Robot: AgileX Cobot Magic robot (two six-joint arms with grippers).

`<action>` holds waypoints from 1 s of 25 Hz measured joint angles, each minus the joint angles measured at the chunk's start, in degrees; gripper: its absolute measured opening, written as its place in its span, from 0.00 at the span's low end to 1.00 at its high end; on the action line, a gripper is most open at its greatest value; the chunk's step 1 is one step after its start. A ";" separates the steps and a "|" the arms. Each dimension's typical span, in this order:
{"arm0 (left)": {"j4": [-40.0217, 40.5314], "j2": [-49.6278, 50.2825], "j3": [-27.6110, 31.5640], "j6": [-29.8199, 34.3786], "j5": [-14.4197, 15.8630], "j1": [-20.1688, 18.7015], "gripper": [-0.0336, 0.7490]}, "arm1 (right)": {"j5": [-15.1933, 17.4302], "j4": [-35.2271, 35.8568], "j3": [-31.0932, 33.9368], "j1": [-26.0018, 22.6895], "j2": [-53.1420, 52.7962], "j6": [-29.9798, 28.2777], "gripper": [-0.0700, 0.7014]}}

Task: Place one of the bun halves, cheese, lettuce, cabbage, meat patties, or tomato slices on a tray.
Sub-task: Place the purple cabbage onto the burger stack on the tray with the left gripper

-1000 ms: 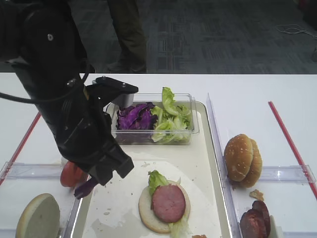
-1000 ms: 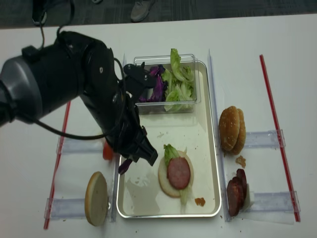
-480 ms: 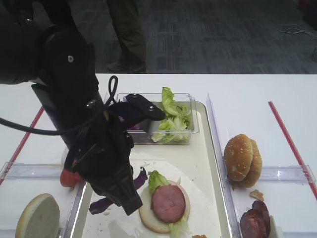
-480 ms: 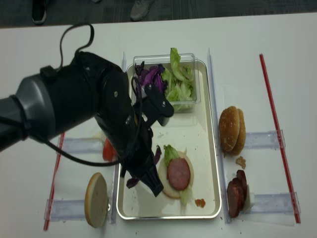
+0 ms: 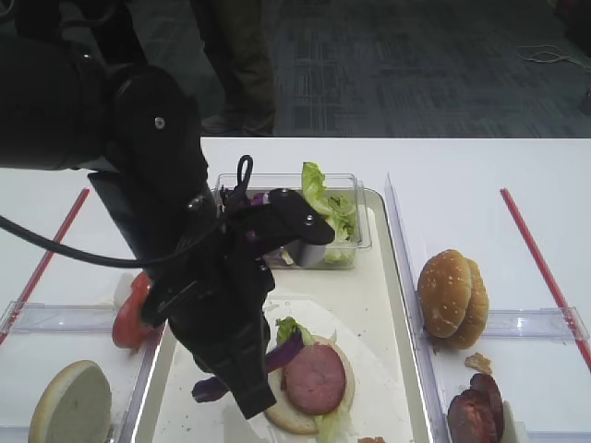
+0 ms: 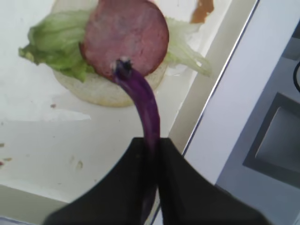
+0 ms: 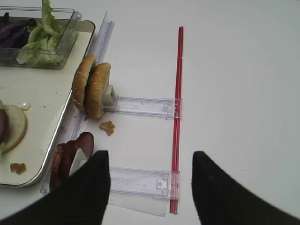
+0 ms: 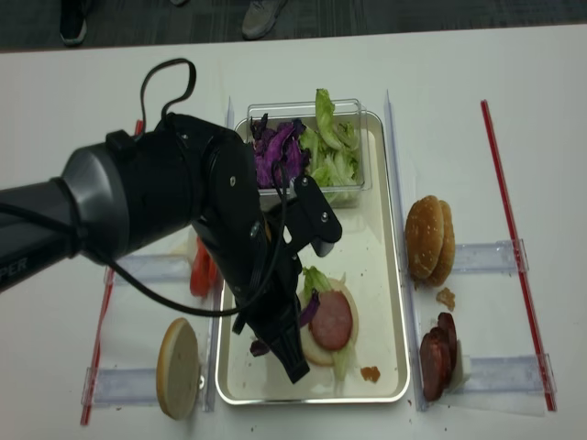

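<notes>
Your left gripper [image 6: 149, 154] is clamped on the cabbage [image 6: 140, 96], a purple strip pinched between the closed jaws. The strip's free end curls up to the edge of the meat patty [image 6: 125, 35], and in the left wrist view it looks to touch or nearly touch it, hard to say which. That patty sits on lettuce [image 6: 54, 40] over a pale bun half [image 6: 96, 89], stacked near the tray's [image 5: 383, 305] front edge, about mid-width. In the high view your left arm covers the tray's left half, gripper low over the front-left part, cabbage [image 5: 277, 355] just beside the stack.

At the tray's back edge there's a clear tub [image 8: 353, 151] with more purple cabbage shreds on its left and green lettuce leaves on its right. A small brown crumb [image 8: 370, 373] lies near the front-right corner of the tray.

Off the tray, left side of the table: tomato slices [image 5: 132, 309] just outside the tray's left rim, and a pale bun half [image 5: 69, 401] near the front edge. Right side: two sesame buns [image 7: 91, 86] standing on edge just beside the tray's right rim, dark meat patties [image 7: 70, 157] nearer the front.

Your right gripper [image 7: 147, 185] hangs over the table right of the tray, jaws wide apart, nothing between them.
</notes>
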 joint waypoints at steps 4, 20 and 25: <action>0.21 0.00 -1.82 2.10 -1.47 -0.92 0.10 | 0.00 0.00 0.00 0.00 0.00 0.00 0.66; 6.84 9.21 -10.91 3.34 -0.93 -5.85 0.10 | 0.00 0.00 0.00 0.00 0.00 0.00 0.66; 9.06 10.81 -11.17 0.94 -3.34 -5.85 0.10 | 0.00 0.00 0.00 0.00 0.00 0.00 0.66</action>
